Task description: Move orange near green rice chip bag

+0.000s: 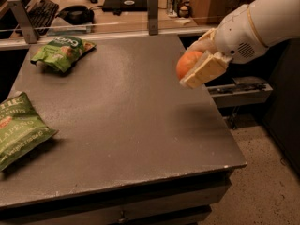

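- One cream two-finger gripper [196,63] hangs above the dark grey desk [126,116] near its right edge, jaws clamped on the round glossy orange [186,63].
- The small light-green rice chip bag [61,53] lies at the desk's back left, well apart.

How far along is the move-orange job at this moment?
Done: the orange is grasped and off the table, clamped in the gripper. In hand: the gripper holds it in the air over the table's right edge. Left: carry it across to the green rice chip bag at the far-left corner and set it down beside it.
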### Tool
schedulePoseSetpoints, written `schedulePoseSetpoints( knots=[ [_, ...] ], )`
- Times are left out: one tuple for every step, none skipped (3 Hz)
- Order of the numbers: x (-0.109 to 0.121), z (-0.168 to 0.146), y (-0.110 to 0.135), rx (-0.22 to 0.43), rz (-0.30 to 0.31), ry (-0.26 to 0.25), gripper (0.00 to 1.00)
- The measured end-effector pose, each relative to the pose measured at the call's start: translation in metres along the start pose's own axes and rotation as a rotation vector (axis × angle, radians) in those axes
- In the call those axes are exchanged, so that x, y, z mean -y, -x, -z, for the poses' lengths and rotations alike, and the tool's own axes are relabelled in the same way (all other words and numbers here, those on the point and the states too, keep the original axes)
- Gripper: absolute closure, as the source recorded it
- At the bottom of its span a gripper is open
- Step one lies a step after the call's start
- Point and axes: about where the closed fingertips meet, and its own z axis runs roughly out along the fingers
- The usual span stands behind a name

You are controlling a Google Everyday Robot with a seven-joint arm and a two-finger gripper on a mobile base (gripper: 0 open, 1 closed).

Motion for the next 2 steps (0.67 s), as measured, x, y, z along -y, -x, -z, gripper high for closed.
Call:
schedulePoseSetpoints(
  knots=[
    [0.016, -0.024, 0.021, 0.057, 0.023, 0.0, 1.0],
    [0.051, -0.067, 0.056, 0.135, 0.061, 0.005, 1.0]
  ],
)
